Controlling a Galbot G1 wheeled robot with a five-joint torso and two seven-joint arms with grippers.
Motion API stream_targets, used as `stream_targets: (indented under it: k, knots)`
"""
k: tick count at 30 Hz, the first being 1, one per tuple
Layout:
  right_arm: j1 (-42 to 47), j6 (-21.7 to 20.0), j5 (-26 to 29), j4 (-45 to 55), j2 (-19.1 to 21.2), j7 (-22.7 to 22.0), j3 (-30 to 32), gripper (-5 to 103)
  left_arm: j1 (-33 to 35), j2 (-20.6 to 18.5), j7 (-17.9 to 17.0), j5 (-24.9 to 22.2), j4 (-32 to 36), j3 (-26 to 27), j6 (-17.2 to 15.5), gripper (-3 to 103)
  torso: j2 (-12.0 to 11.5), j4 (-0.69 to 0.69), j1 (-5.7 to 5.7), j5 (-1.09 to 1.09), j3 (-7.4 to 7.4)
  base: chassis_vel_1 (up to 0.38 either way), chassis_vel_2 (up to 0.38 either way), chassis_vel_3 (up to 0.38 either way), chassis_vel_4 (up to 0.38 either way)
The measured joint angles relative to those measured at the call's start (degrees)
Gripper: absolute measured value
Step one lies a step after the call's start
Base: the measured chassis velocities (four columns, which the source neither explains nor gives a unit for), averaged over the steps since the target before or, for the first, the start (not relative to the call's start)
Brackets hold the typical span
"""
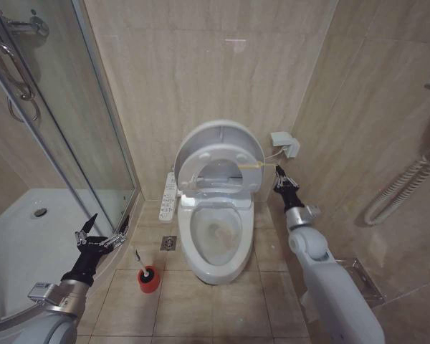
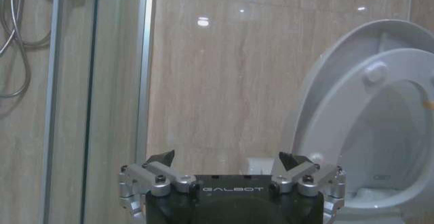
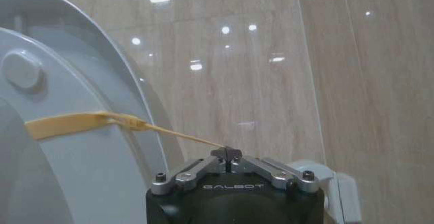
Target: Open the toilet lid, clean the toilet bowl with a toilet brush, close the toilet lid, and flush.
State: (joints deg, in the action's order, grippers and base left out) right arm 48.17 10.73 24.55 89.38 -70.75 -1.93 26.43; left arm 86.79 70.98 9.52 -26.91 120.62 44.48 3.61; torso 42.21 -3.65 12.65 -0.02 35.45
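Right gripper (image 3: 230, 153) had its fingers pinched on the yellow strap (image 3: 74, 124), holding the toilet lid (image 1: 218, 132) and seat up by the wall. Opening looked done. Left gripper (image 1: 99, 239) hung open near the toilet brush (image 1: 147, 276); grabbing it came next, I think, with clear floor around.

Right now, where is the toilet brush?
In the head view, the toilet brush stands in its red holder on the floor tiles, just left of the toilet bowl, with the open left end effector above and farther left.
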Motion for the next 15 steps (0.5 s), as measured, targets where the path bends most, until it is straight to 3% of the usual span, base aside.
stream_targets:
  k: [15]
  knots:
    - [-14.3, 0.6, 0.5, -12.2, -1.3, -1.4, -5.6, 0, 0.0, 0.0, 0.0, 0.0, 0.0, 0.0, 0.0, 100, 0.0, -0.07, 0.01, 0.03, 0.01, 0.000, 0.000, 0.000, 0.000]
